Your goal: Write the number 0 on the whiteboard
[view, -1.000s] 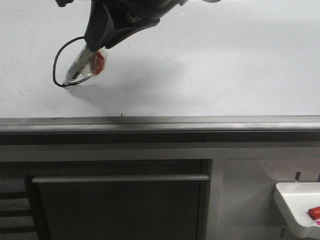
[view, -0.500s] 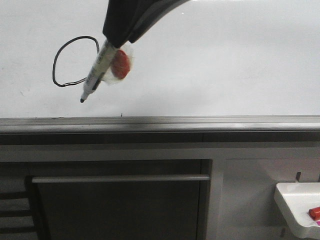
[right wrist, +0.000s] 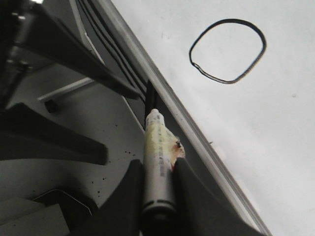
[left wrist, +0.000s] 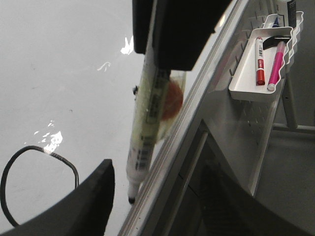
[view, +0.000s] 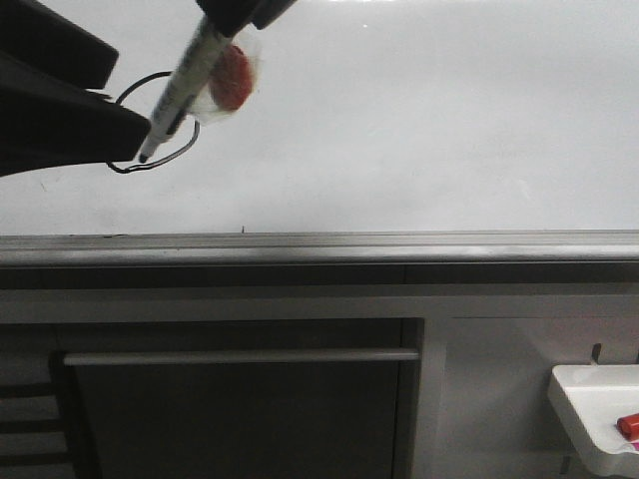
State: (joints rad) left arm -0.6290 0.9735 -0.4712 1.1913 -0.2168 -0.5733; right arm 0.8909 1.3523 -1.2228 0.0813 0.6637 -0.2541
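Observation:
The number 0 [right wrist: 229, 77] shows as a closed, lopsided black oval on the whiteboard [view: 419, 120]. In the front view the number 0 [view: 150, 76] is partly hidden. My right gripper [right wrist: 157, 164] is shut on a marker pen [right wrist: 158, 162] with a red-orange blob [view: 230, 78] taped to its side. The pen [view: 180, 85] slants down from the right gripper [view: 235, 8], its tip in front of the oval's lower edge. My left gripper [view: 130, 95] reaches in from the left, open, its fingers either side of the pen's tip [left wrist: 131, 199]; nothing is held.
A grey metal ledge [view: 319, 244] runs along the board's lower edge, with a cabinet and handle bar [view: 240, 355] below. A small white tray [left wrist: 246, 88] at the lower right holds a red marker [left wrist: 260, 61] and a pink marker [left wrist: 275, 64].
The pen came off the oval's lower left, swung out to the right, then rose and moved back left. The left gripper has come into view from the left.

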